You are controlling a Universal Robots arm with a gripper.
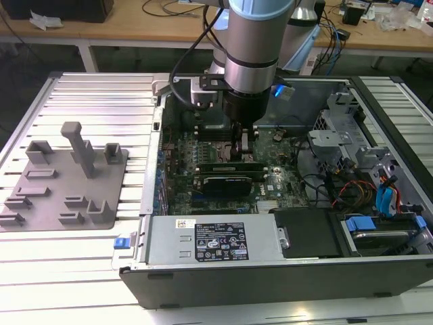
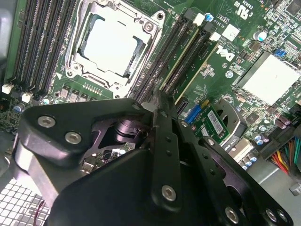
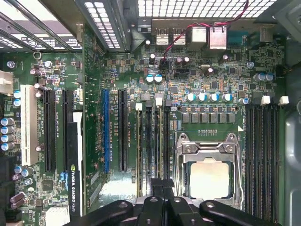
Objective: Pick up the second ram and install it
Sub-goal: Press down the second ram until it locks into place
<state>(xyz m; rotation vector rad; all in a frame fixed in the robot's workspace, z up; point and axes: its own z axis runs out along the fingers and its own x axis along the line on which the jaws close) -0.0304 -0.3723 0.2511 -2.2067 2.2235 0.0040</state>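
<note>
Second ram (image 3: 161, 141) sits edge-up in the motherboard (image 3: 207, 75) beneath the gripper (image 3: 162, 183), fingers pressed together, inside the open case (image 1: 270, 288)

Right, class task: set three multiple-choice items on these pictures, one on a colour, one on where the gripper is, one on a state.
1. What colour is the tray? A grey; B blue; C red.
2. Where is the gripper? A over the tray; B inside the case, over the board; C outside the case, over a bench.
3. What state is the case in? A open, board exposed; B closed by a panel; C empty.

Key: 1 A, the tray is plain grey. 2 B, the arm reaches down into the case, above the board. 3 A, the board shows from above.
</note>
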